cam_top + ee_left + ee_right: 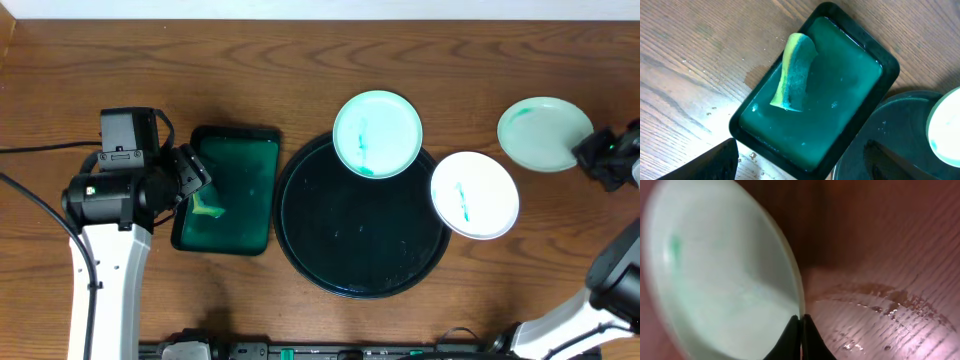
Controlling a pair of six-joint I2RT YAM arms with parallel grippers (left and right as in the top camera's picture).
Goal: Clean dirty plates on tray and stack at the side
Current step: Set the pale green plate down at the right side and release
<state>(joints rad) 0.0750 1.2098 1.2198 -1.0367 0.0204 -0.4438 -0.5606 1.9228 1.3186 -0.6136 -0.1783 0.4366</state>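
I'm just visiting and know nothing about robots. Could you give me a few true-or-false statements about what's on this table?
1. The sponge lies in the green tray. True.
2. All three plates lie fully inside the black tray. False: the rear plate and the right-hand plate overhang its rim, and the far plate is off to its right.
3. The right gripper pinches the far plate's rim. True.
4. The left gripper holds the sponge. False: it is open above the green tray, and the sponge lies free.
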